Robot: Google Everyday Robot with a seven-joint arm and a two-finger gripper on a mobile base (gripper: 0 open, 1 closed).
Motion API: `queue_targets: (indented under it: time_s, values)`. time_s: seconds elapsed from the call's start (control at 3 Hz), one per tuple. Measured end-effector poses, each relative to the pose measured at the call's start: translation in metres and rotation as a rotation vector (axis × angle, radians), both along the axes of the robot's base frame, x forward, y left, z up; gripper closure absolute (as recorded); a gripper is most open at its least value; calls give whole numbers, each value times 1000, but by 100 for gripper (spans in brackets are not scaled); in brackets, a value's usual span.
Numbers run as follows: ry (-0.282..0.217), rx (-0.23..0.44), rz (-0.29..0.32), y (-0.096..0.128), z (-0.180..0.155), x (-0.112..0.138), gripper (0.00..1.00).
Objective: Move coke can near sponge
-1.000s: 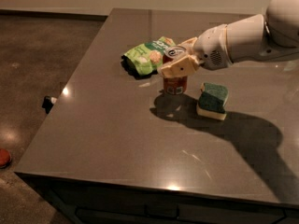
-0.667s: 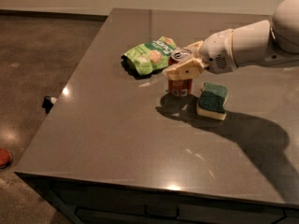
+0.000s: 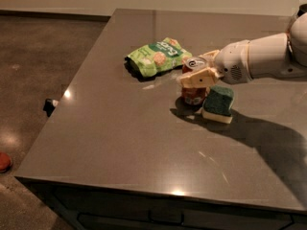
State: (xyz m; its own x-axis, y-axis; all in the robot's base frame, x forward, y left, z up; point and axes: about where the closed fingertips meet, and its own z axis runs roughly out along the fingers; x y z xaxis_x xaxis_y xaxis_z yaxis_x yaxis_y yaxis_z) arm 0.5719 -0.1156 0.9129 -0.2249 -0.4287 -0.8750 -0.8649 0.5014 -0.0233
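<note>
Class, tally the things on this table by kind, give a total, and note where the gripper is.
drink can: 1, at the gripper, whose fingers are opening around it, beside the sponge
sponge: 1
snack bag: 1
total: 3

We see the gripper [image 3: 195,74] over a grey table [image 3: 120,143]; left of its jaws, brown floor [image 3: 43,47], perhaps polished concrete.

The gripper [image 3: 199,74], opening around the coke can [image 3: 193,96] just beside the sponge [image 3: 218,103], is covering the can's middle. The arm [image 3: 259,56] is running off the right edge — a red thing [image 3: 3,161] on the floor is getting cut by the left edge.
</note>
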Motion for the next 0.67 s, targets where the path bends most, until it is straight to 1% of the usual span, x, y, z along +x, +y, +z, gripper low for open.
queue_targets:
  time_s: [0.33, 0.67]
  values:
    - [3, 10, -7, -5, -3, -3, 0]
    - [3, 10, -5, -4, -3, -3, 0]
